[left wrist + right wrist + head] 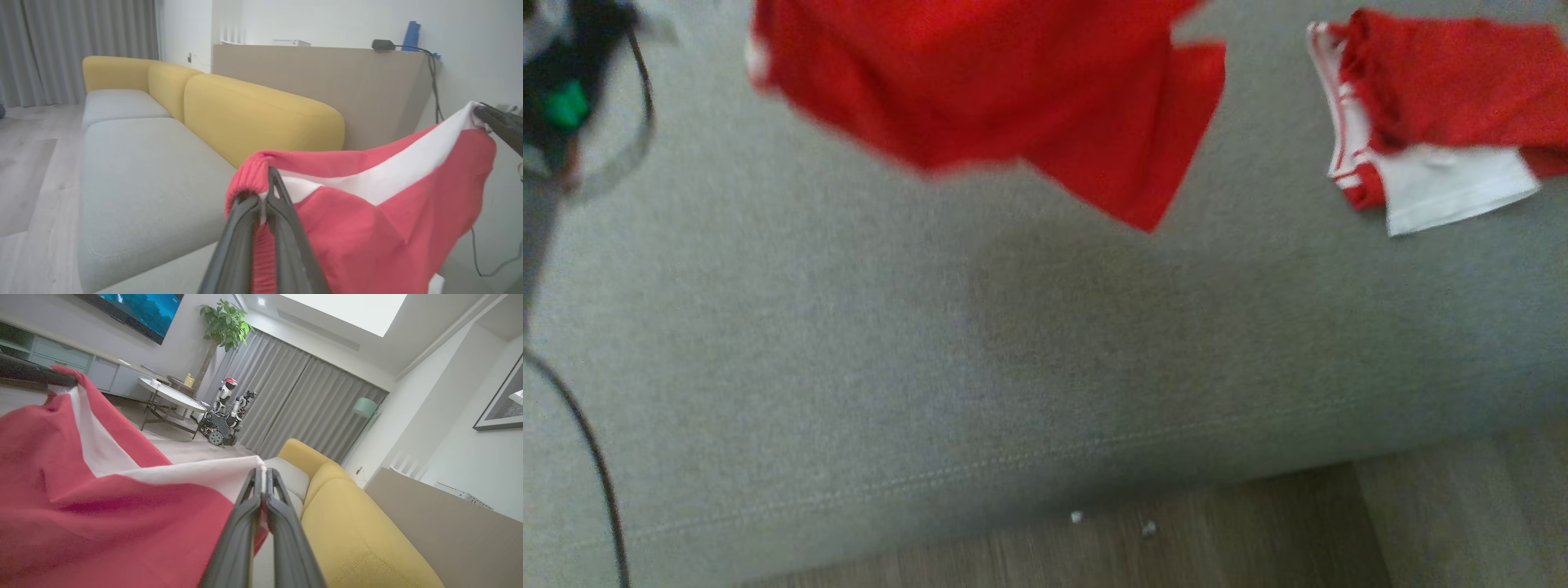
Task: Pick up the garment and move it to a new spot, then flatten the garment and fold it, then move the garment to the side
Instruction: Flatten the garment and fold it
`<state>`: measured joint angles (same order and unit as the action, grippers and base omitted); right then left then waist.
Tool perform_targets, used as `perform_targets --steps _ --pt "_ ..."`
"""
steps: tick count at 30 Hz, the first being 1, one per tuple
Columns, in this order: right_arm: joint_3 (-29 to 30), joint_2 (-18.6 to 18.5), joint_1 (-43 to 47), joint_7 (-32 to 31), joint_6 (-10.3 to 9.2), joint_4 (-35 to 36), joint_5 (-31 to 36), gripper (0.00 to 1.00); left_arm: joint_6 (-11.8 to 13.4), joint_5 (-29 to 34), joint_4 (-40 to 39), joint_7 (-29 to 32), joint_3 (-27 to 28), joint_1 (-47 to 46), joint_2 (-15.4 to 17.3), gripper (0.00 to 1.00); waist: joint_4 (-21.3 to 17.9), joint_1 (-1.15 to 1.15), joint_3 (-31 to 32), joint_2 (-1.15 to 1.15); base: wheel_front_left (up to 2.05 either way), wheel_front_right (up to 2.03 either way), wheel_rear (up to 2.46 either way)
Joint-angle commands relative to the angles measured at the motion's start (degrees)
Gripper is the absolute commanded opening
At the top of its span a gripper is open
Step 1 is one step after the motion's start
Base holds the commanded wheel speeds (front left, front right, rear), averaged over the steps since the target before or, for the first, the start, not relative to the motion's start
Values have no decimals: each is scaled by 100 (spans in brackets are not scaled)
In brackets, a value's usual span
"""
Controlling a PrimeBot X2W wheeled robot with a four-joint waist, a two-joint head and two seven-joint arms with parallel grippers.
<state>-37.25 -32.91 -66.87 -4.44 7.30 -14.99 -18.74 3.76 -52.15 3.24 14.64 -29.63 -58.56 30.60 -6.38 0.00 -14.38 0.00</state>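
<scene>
Where the cloth is pinched, left claw [263, 196]: fingers pressed together on the red ribbed hem of the garment [367, 228], above the sofa seat [849, 327].
Right claw [264, 473]: fingers closed on the white band at the opposite edge of the garment, also above the sofa seat.
Span between claws: the white band dips slack from one claw to the other; the red cloth sags below it.
Garment, head view: red, blurred, hanging clear of the sofa seat over its far middle, with one corner pointing down.
Shadow [1078, 294]: a soft dark patch on the sofa seat beneath the hanging cloth.
Second garment [1437, 106]: red and white with thin stripes, folded, lying on the far right part of the sofa seat.
Sofa seat: grey fabric, with a stitched seam along its front edge.
Backrest [253, 114]: yellow rounded cushions rising behind the sofa seat.
Cable [592, 457]: dark, curving across the left part of the sofa seat.
Floor [1176, 539]: wood boards below the front edge of the sofa seat, with two small pale specks.
Beyond the sofa seat, right wrist view: a round white coffee table [171, 394], another wheeled robot [224, 412], a potted plant [224, 322] and grey curtains [294, 404].
</scene>
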Motion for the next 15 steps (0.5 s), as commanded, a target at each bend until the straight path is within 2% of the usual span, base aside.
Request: perform_targets --steps 1,4,8,12,15 --pt "67 68 -520 -25 19 -190 -109 0 -54 191 193 31 260 -792 103 0 149 0 -774 0 0 0 0" --pt "433 388 -1489 161 19 -937 -134 0 -102 413 937 -206 317 -1843 -242 0 267 0 -1240 0 0 0 0" --pt "736 796 -2383 808 19 -1949 526 0 -139 784 2011 -1073 409 -2770 -639 0 397 0 -1428 0 0 0 0" --pt "1039 1138 -2723 1384 19 -2561 929 0 -173 945 2684 -1762 490 -3176 -871 0 473 0 -1494 0 0 0 0" --pt "1133 1459 -2703 1735 19 -3029 1198 0 -346 978 3232 -2271 502 -3274 -1036 0 531 0 -1489 0 0 0 0"
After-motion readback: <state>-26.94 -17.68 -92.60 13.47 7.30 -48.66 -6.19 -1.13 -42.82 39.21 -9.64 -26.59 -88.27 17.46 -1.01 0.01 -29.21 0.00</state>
